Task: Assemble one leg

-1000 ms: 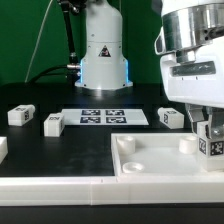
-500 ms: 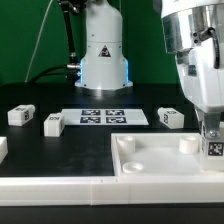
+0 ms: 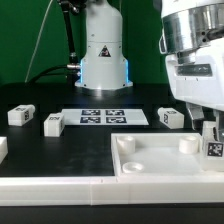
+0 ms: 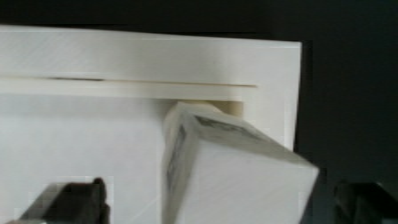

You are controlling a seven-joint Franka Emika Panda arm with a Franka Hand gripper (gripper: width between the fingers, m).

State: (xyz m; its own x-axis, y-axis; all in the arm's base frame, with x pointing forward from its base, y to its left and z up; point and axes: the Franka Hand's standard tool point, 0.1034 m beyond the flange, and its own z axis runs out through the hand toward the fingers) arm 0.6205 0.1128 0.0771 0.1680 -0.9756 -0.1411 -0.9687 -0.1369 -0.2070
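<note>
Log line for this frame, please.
tool: open around leg | leg: at panel corner | loose legs: three on table

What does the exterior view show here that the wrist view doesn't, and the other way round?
Only the exterior view shows the three loose legs on the table, the marker board, the arm's base, and the panel's near-left corner socket.

Only the wrist view shows, close up, the released leg's end meeting the panel's raised rim.

Both show the white panel, the leg at the gripper and the gripper itself.
</note>
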